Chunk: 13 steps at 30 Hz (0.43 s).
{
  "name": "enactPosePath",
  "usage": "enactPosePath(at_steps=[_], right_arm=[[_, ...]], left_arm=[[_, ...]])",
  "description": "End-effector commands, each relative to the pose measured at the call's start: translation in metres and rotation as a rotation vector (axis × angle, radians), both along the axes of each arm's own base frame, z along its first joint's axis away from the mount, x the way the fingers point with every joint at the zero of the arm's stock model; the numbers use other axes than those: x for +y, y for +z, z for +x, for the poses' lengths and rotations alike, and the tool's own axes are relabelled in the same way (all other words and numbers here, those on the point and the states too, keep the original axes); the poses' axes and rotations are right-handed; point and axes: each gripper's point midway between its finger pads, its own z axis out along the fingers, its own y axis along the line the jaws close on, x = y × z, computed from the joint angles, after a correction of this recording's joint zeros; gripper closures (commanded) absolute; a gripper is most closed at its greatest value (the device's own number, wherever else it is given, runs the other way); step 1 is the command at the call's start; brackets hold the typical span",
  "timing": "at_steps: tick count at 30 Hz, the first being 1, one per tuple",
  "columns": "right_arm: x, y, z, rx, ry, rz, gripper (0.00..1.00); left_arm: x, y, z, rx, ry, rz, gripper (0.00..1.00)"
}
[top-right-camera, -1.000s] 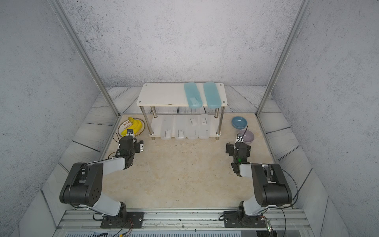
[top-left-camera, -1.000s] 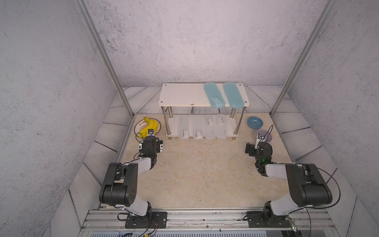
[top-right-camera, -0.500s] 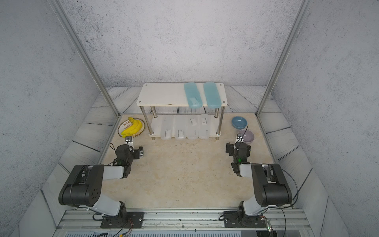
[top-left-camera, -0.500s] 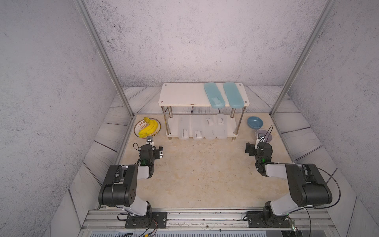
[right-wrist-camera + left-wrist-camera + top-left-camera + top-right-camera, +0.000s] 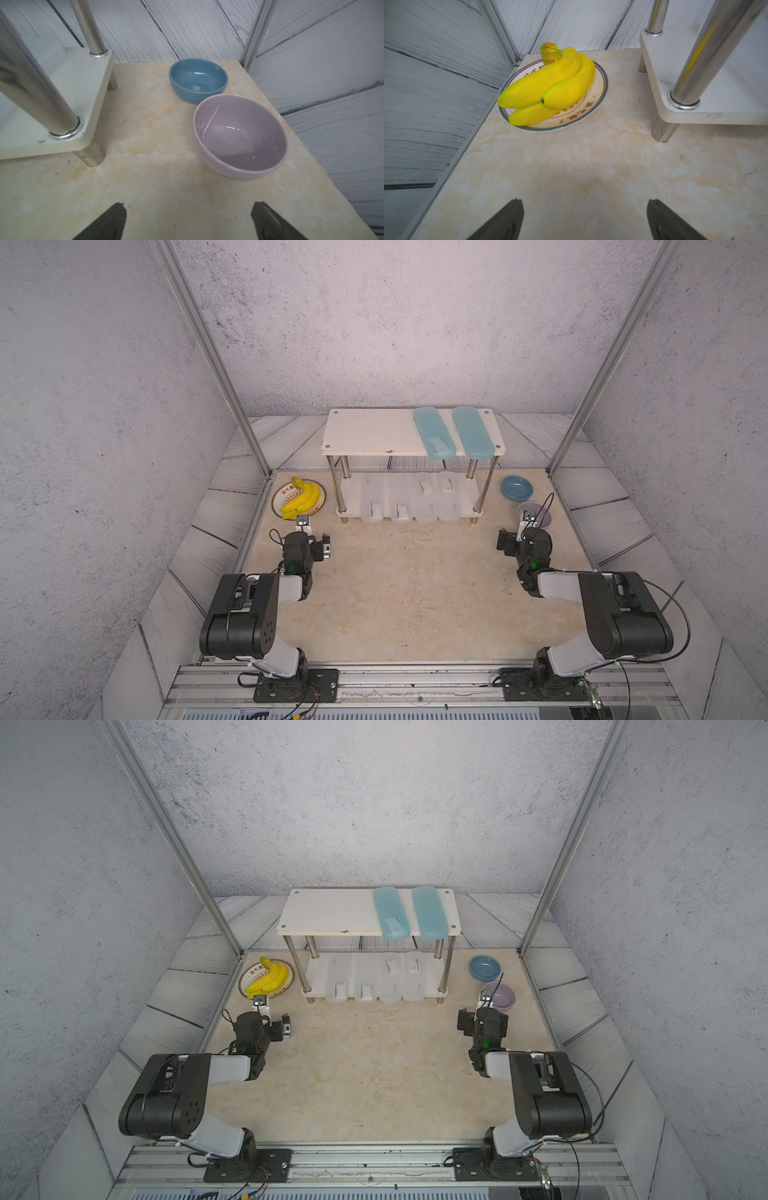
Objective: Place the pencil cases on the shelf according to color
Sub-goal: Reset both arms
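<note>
Teal-blue pencil cases point(image 5: 433, 437), two in number, lie side by side on the top board of the shelf point(image 5: 365, 435), toward the right arm's side. Four frosted clear-white pencil cases point(image 5: 424, 502) lie in a row on the lower board. Left fingers point(image 5: 505, 222) stand apart over the tabletop point(image 5: 581, 166) near a plate point(image 5: 599, 97) of bananas point(image 5: 550, 83). Right fingers point(image 5: 110, 222) stand apart, empty, near a lilac bowl point(image 5: 234, 174) and a blue bowl point(image 5: 187, 93).

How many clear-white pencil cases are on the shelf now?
4, all side by side on the lower shelf board: first case, second case, third case, fourth case. None seems hidden.
</note>
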Motion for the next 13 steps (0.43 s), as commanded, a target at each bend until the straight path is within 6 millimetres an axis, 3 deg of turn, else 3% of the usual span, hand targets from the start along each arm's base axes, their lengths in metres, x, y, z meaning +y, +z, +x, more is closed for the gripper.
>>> enactPosePath(at_steps=[1, 13], right_arm=[[-0.0014, -0.0011, -0.0007, -0.002, -0.001, -0.006, 0.0], [-0.0013, -0.0008, -0.0005, -0.003, 0.0, -0.006, 0.0]], left_arm=[[0.0017, 0.0115, 0.0055, -0.029, 0.006, -0.008, 0.01], [0.0023, 0.0116, 0.0063, -0.026, -0.002, -0.018, 0.01]])
